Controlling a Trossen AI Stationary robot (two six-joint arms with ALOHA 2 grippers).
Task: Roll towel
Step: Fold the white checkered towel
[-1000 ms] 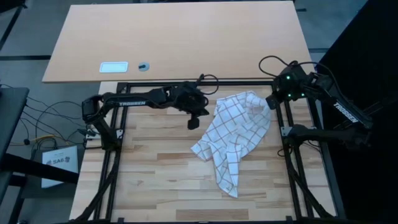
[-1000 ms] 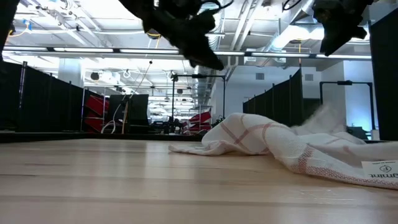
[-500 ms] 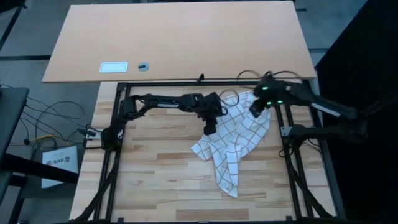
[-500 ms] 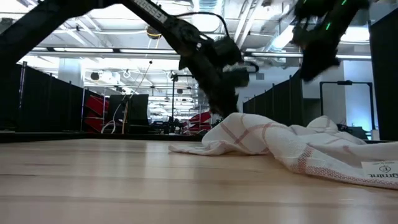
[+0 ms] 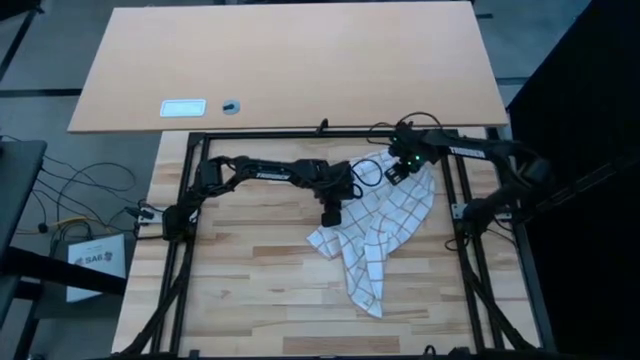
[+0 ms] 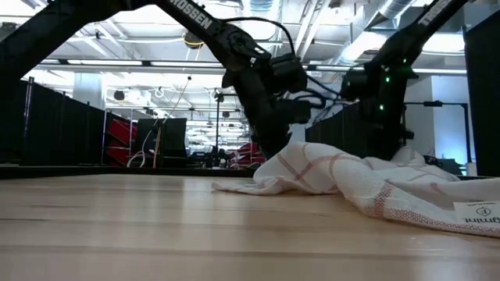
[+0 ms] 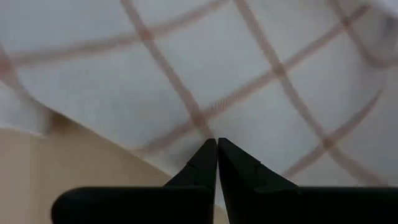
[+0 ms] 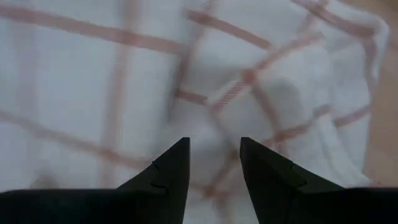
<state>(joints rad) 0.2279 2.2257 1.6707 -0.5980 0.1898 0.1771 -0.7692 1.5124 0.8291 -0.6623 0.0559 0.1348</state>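
The towel (image 5: 385, 225), white with thin reddish-brown checks, lies crumpled on the wooden table, and a narrow tail (image 5: 368, 290) of it reaches toward the near edge. My left gripper (image 5: 330, 214) is shut and points steeply down at the towel's left edge; the low view shows it (image 6: 269, 140) sunk behind the cloth's hump. My right gripper (image 5: 398, 172) hangs open just over the towel's far part. In its wrist view both fingers (image 8: 214, 142) stand over checked cloth, and nothing is between them. My left gripper points its shut fingertips (image 7: 216, 144) steeply down from above, close to the towel's left edge (image 7: 155, 146). I cannot tell whether they touch the cloth.
A white label (image 6: 476, 211) is on the towel's near end. Black frame rails (image 5: 300, 134) run along the table's sides. On the far tabletop lie a small white card (image 5: 183, 107) and a dark round thing (image 5: 231, 105). Bare wood (image 5: 240, 280) lies at the near left.
Both grippers have come down to the towel. My left gripper sank almost straight down and tipped more steeply down at the towel's left edge. My right gripper swung in from the far right corner toward the left and sank over the far part. The towel has kept still.
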